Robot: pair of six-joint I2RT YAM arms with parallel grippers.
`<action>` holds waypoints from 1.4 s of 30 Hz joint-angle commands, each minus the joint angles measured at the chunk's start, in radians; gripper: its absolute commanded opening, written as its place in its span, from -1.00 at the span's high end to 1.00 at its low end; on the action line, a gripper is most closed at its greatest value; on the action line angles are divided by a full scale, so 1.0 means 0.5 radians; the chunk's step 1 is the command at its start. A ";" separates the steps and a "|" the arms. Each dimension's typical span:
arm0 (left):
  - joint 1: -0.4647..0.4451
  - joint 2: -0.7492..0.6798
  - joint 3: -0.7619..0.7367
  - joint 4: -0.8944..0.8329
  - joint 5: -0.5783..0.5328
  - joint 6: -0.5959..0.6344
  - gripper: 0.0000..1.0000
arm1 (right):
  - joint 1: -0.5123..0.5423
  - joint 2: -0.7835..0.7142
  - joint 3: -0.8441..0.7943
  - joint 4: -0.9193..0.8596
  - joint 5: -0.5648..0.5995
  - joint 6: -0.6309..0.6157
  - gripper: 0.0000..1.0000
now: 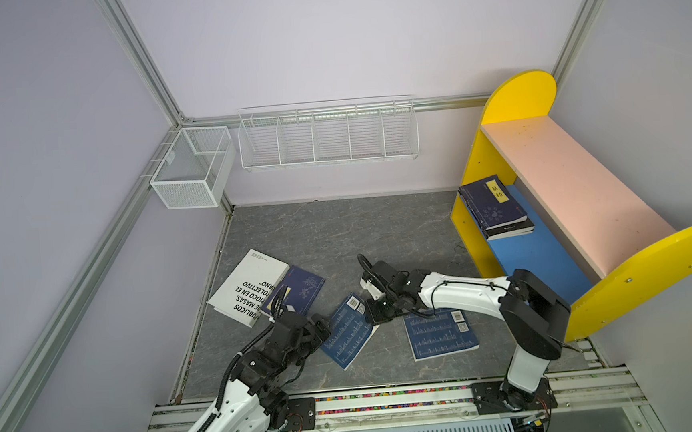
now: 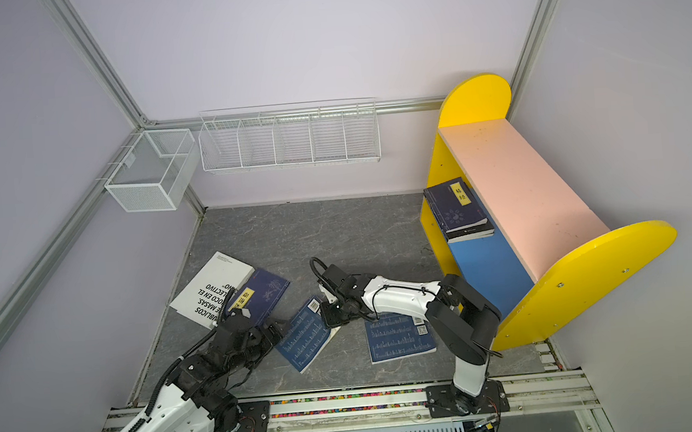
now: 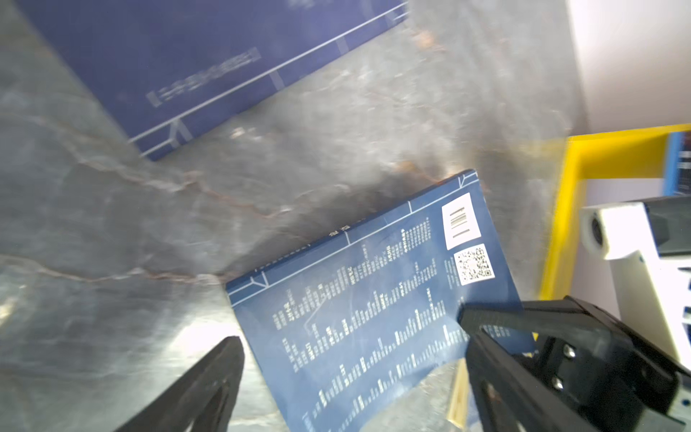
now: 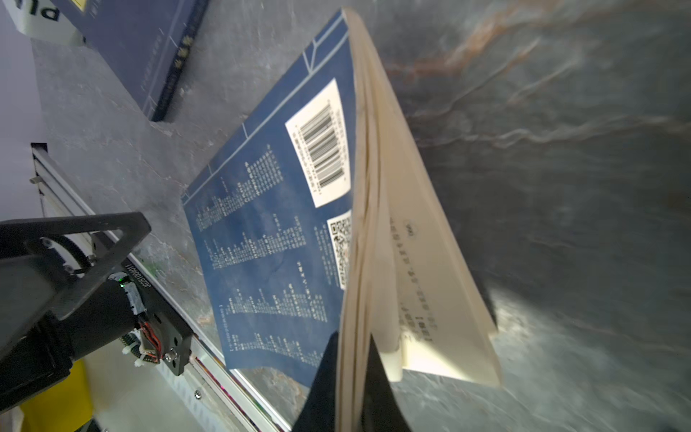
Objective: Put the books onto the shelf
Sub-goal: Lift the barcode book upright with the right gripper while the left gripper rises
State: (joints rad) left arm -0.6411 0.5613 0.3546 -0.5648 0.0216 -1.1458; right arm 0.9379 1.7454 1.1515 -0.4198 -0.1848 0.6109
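The left arm covers the lower corner of the white book [image 1: 245, 288] and part of the navy book with the yellow label [image 2: 264, 293] that overlaps it, so the black lettering on the white cover is cut off. Both wrist views are smeared, and the small print on the covers cannot be read.

Near the centre of both top views, the right gripper [image 4: 349, 336] pinches the page edge of the middle navy paperback [image 1: 346, 333]. This book lies barcode side up on the grey veined tabletop [image 1: 337, 234]. Its cream pages fan apart, and the thinner part of the block sags outside the grip.

The left gripper [image 3: 347, 329] has its jaws spread wide at that book's opposite edge. Whether a finger touches the cover cannot be told.

Another barcode-backed paperback [image 1: 442, 335] lies flat to the lower right of centre, partly under the right arm.

At the right of the frame, the shelf [image 1: 648, 271] has glossy yellow rounded sides and a matte pink top. On its blue lower board [image 1: 543, 253], a navy book [image 1: 493, 204] rests on a black one [image 1: 512, 230].
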 commanded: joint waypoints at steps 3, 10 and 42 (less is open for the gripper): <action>-0.006 0.018 0.129 0.298 0.212 -0.070 -0.92 | 0.013 -0.326 0.218 -0.330 0.526 -0.474 0.84; 0.106 0.323 0.284 0.887 0.490 -0.377 -0.96 | 0.212 -0.648 0.110 -0.181 1.295 -1.130 0.81; 0.344 2.132 0.426 3.620 1.629 -2.001 -0.45 | 0.532 -1.198 -0.255 0.176 1.853 -1.805 0.82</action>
State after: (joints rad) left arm -0.4534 1.5852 0.5354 1.0409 0.7918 -1.9984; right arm 1.1816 1.1374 1.0245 -0.4030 0.6662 -0.2234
